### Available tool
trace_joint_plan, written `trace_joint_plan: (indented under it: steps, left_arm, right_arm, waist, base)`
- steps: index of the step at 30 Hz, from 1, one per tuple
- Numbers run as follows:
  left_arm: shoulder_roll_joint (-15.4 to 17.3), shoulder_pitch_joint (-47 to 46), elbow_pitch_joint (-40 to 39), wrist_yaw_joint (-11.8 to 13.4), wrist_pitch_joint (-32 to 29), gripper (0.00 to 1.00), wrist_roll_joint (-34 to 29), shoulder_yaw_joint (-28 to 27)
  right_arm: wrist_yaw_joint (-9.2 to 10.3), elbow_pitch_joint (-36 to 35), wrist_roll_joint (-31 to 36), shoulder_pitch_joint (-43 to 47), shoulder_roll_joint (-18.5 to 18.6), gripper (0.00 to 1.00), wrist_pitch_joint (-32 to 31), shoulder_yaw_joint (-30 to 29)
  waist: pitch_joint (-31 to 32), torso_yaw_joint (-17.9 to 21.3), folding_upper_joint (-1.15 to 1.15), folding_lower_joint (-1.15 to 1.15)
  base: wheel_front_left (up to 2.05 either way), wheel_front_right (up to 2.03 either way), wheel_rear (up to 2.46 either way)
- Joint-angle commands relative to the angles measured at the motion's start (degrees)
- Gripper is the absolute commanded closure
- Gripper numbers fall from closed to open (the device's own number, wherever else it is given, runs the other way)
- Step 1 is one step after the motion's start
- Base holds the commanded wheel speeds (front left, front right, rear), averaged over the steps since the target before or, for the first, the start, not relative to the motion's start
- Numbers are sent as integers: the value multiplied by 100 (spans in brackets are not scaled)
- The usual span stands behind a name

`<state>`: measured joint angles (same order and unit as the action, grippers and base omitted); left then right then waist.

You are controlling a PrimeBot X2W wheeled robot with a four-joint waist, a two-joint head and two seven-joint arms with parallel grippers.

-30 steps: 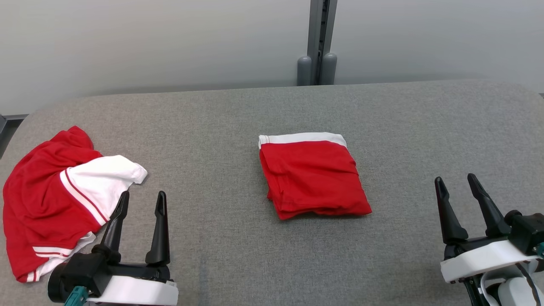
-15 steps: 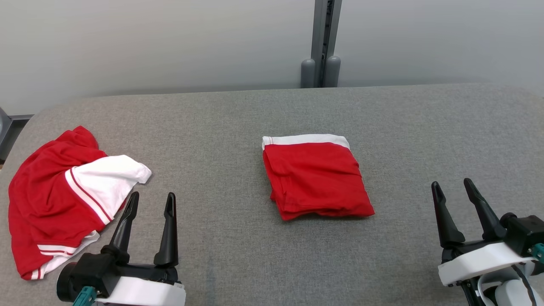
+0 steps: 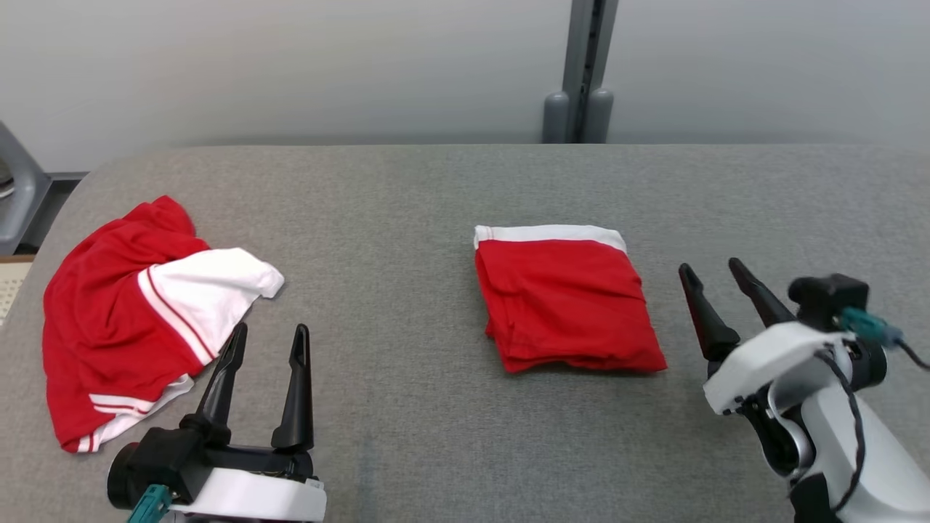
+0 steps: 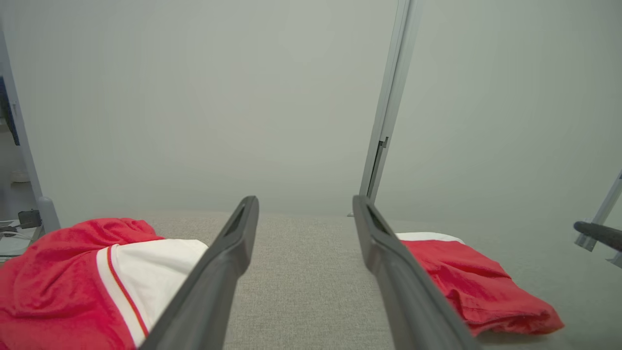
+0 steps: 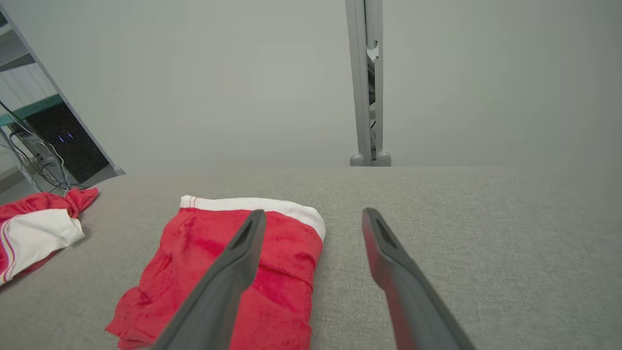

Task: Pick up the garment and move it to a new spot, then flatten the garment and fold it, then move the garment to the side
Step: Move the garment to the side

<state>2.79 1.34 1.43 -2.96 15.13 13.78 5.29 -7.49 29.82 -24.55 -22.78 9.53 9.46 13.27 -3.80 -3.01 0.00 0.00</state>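
A red garment [image 3: 567, 305] with a white band lies folded square in the middle of the grey padded table [image 3: 407, 211]; it also appears in the wrist views [image 4: 476, 287] [image 5: 194, 253]. My right gripper [image 3: 709, 265] [image 5: 314, 211] is open, just right of its right edge and above the table, holding nothing. My left gripper [image 3: 270, 328] [image 4: 305, 199] is open and empty at the front left. Beside it lies a crumpled red and white garment [image 3: 123, 319] [image 4: 63, 282] [image 5: 34, 233].
A grey post [image 3: 581, 73] stands behind the table's far edge against a pale wall. The table's rounded left corner is near the crumpled garment, with a grey frame [image 3: 18, 189] beyond it. Bare grey surface lies at the far right [image 5: 486, 243].
The camera has turned, shifting the whole picture to the right. My right gripper has come closer to the folded garment's right edge. The left gripper stays beside the crumpled garment.
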Motion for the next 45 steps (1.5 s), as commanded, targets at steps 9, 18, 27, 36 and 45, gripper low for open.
trace_joint_plan:
  steps: [9, 18, 27, 36, 45]
  left_arm:
    - [23, -291, 78, 21, 1, 0, 156, 185]
    - [21, -372, 85, -6, 1, 0, 234, 191]
    - [20, -408, 72, -115, 1, 0, 108, 163]
    - [19, -564, 42, -278, 1, 0, 33, 328]
    - [23, -1014, 85, -391, 1, 0, -129, 718]
  right_arm:
    - [-1, 1760, -1030, -1361, 212, 0, -1855, 311]
    - [-1, 3159, -1618, -1961, 241, 0, -3215, 76]
    - [-1, 2994, -1799, -1997, 273, 100, -2780, 380]
    - [0, 2526, -1648, -2341, 747, 100, -2437, 1203]
    - [0, 2415, -1620, -3178, 1262, 100, -2344, 1866]
  waist:
    - [-244, -667, 0, 0]
    - [-394, -1111, 0, 0]
    - [-353, -971, 0, 0]
    - [-475, 49, 0, 0]
    - [-1182, 1109, 0, 0]
  base:
    - [0, 0, 0]
    - [0, 0, 0]
    - [0, 0, 0]
    - [0, 0, 0]
    - [0, 0, 0]
